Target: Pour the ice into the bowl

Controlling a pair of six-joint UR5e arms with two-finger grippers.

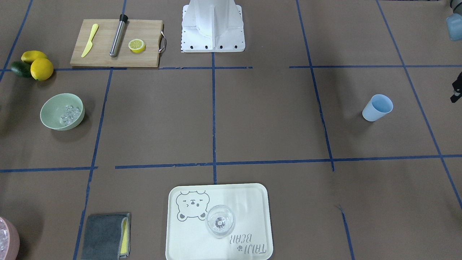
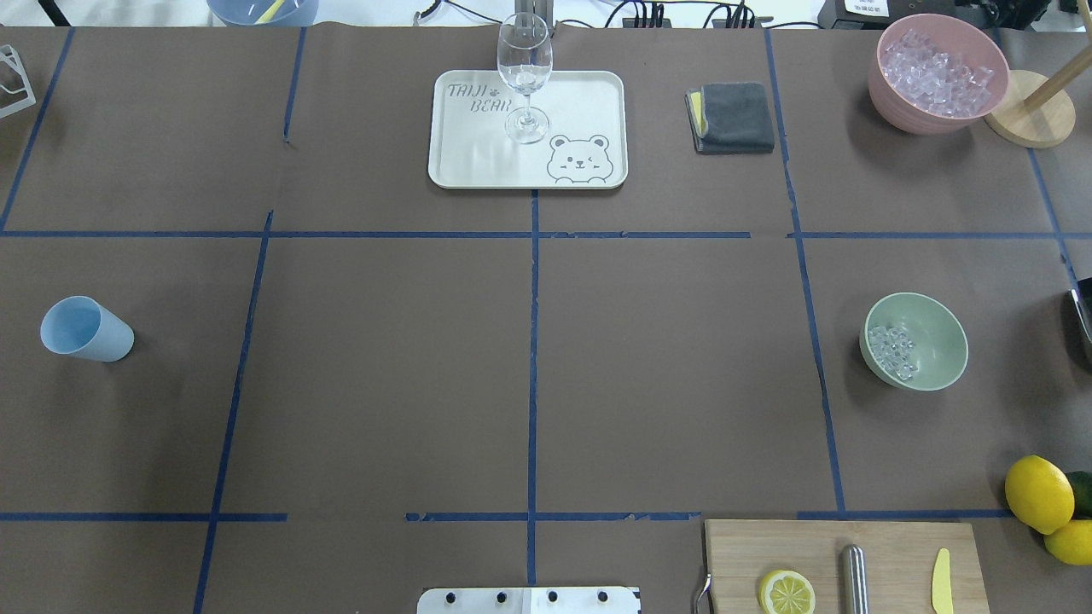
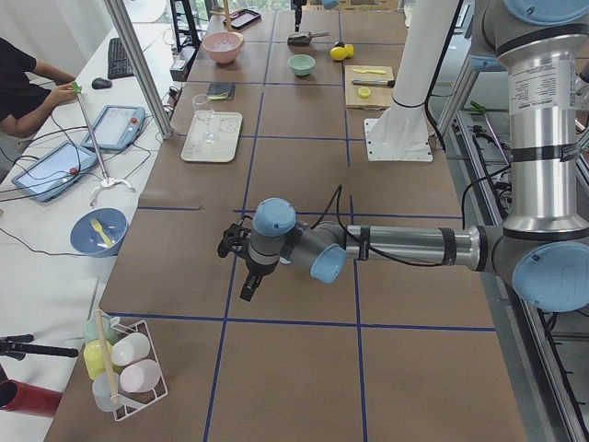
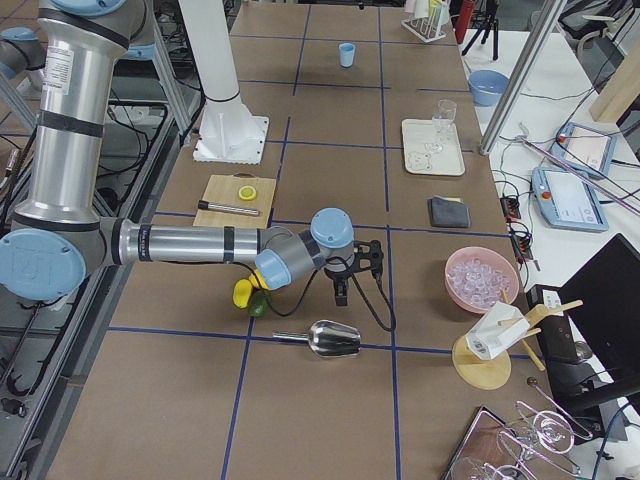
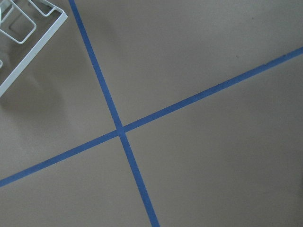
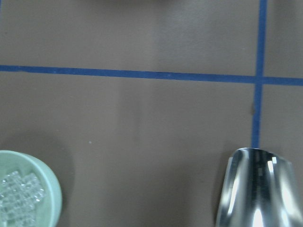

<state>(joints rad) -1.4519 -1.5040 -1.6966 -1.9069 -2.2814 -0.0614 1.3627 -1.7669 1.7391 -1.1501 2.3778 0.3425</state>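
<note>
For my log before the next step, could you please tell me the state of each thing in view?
bowl: upright, holding ice
pink container: full of cubes
wine glass: upright, empty, on the tray
light blue cup: upright, empty
scoop: lying on its side
lemon half: cut face up
left pincer, right pincer: open

A: Lighting?
B: Even, diffuse, from overhead. The table (image 1: 267, 119) reads mid-bright. Shadows are soft: a faint one hugs the bowl (image 1: 62, 111), another sits by the blue cup (image 1: 377, 107).
A: Glare?
B: The tray (image 1: 249, 202) washes out near the wine glass (image 1: 220, 221). In the right wrist view the metal scoop (image 6: 258, 189) shows bright streaks and is out of focus.
A: Left wrist?
B: Sharp, flat, slightly dim.
</note>
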